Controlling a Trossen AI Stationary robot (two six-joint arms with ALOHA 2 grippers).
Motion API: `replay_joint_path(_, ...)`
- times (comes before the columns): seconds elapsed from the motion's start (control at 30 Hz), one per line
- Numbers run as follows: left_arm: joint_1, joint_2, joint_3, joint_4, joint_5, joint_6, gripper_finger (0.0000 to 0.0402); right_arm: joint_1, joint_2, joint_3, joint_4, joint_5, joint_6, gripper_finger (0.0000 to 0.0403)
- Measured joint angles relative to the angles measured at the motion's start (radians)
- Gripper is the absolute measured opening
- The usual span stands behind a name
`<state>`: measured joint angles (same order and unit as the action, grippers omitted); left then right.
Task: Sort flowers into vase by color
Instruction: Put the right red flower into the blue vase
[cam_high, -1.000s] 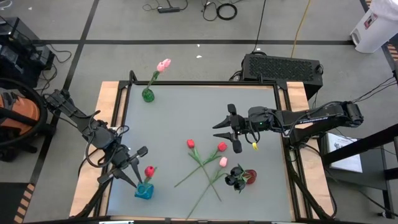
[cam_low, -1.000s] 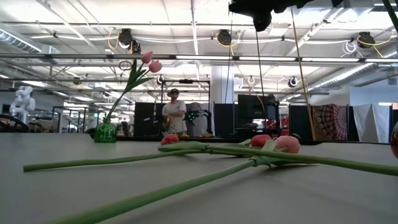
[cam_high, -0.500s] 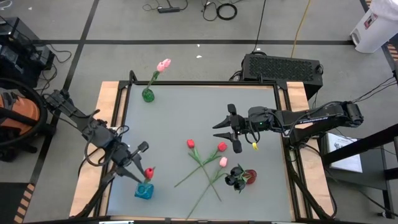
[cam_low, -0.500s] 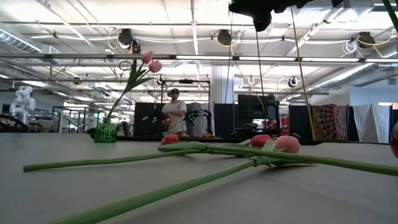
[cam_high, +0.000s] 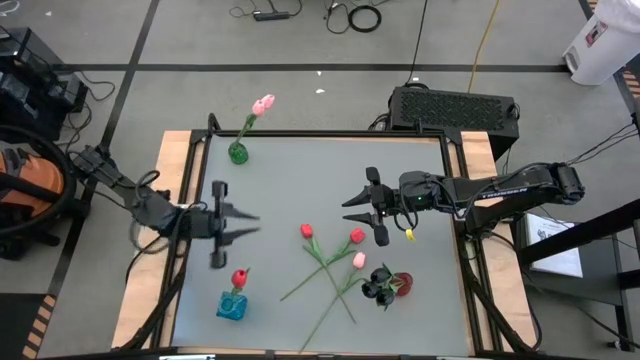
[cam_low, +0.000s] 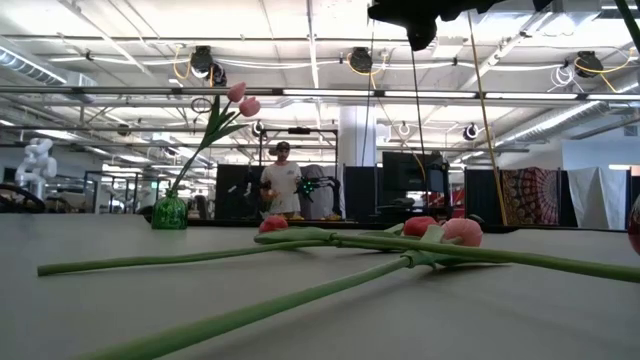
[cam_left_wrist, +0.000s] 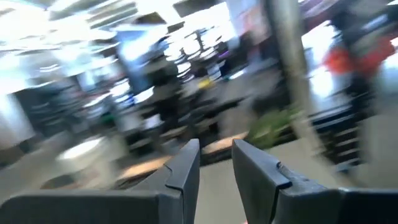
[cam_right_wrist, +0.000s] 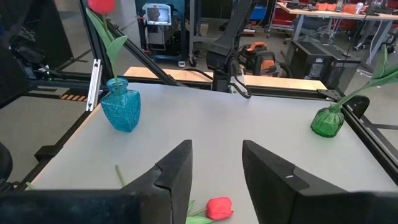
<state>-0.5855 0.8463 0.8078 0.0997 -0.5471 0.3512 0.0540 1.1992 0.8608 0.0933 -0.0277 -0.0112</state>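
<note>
We've got three loose plastic tulips (cam_high: 330, 262), slim green stems crossed, lying just beside the right gripper (cam_high: 368, 208), fingers parted and empty; stems run diagonally away from it. The left gripper (cam_high: 222, 224), also parted and empty, sits farther off, above the blue glass vase (cam_high: 231, 307)

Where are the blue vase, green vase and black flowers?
blue vase (cam_high: 231, 308), high view, on its body
green vase (cam_high: 238, 153), high view, on its body
black flowers (cam_high: 379, 286), high view, on the heads
</note>
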Motion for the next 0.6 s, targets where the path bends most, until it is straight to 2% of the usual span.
replay_joint_path(0.1,0.039,0.014,0.000,-0.029,-0.100,0.012,0.0103,0.000,0.000,0.000,0.000,0.000,0.000,0.0132)
replay_joint_path(0.2,0.099,0.036,0.000,-0.049,-0.148,0.001,0.0103,0.000,0.000,0.000,0.000,0.000,0.000,0.0132)
replay_joint_path(0.37,0.220,0.104,0.000,-0.090,-0.147,-0.032,0.0103,0.000,0.000,0.000,0.000,0.000,0.000,0.0132)
replay_joint_path(0.6,0.364,0.261,0.000,-0.101,-0.093,-0.109,0.0103,0.000,0.000,0.000,0.000,0.000,0.000,0.0132)
